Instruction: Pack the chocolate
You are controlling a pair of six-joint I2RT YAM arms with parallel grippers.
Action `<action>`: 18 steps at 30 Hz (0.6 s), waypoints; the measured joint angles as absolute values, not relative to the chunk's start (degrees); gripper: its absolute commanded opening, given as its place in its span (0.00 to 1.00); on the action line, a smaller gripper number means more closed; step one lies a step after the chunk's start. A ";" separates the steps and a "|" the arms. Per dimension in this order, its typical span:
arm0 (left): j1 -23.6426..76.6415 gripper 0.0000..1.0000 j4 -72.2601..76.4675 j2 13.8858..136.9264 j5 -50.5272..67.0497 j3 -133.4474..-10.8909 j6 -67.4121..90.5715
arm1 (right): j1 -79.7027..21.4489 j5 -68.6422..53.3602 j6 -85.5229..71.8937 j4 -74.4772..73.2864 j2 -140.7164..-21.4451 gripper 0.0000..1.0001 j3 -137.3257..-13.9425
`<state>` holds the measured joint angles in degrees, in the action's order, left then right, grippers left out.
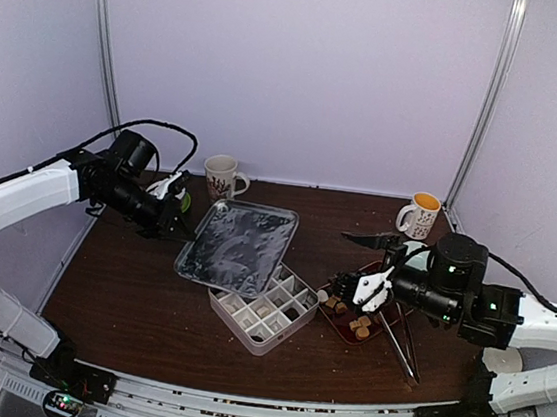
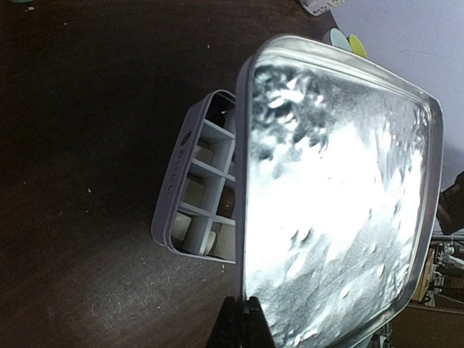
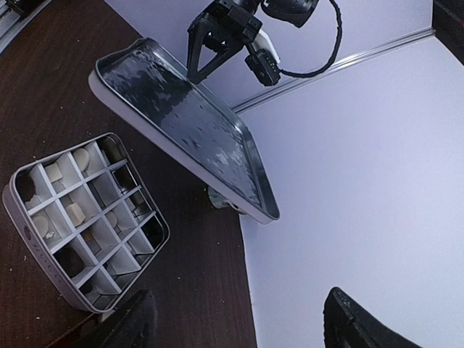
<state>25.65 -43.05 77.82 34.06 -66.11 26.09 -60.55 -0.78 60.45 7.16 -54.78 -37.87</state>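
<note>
Pinching rim of lid (image 1: 239, 247) with left tool (image 2: 243, 325), with right tool (image 3: 241, 304) spread. Chocolate (image 1: 359, 325) probably light, slick, crushable: grip gently across sides.

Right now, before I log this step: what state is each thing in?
Lid: off the box, held tilted in the air.
Box: open, some cells filled.
Left gripper: shut on the lid's edge.
Right gripper: open, empty.
Chocolate: some in box cells, rest loose beside the tongs.
Tongs: lying flat.
Mugs: both upright.
</note>
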 measured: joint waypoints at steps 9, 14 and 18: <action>26.96 0.00 -44.88 79.55 35.03 -67.66 25.36 | -61.87 1.65 67.11 11.64 -57.06 0.74 -36.80; 27.79 0.00 -45.32 80.64 35.05 -68.95 25.15 | -63.24 2.59 70.26 12.29 -58.94 0.69 -36.93; 28.53 0.00 -45.58 81.54 35.18 -69.69 25.17 | -64.84 3.11 72.82 12.23 -61.65 0.62 -37.71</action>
<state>28.53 -45.58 81.54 35.18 -69.69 25.17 -64.84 3.11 72.82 12.23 -61.65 -37.71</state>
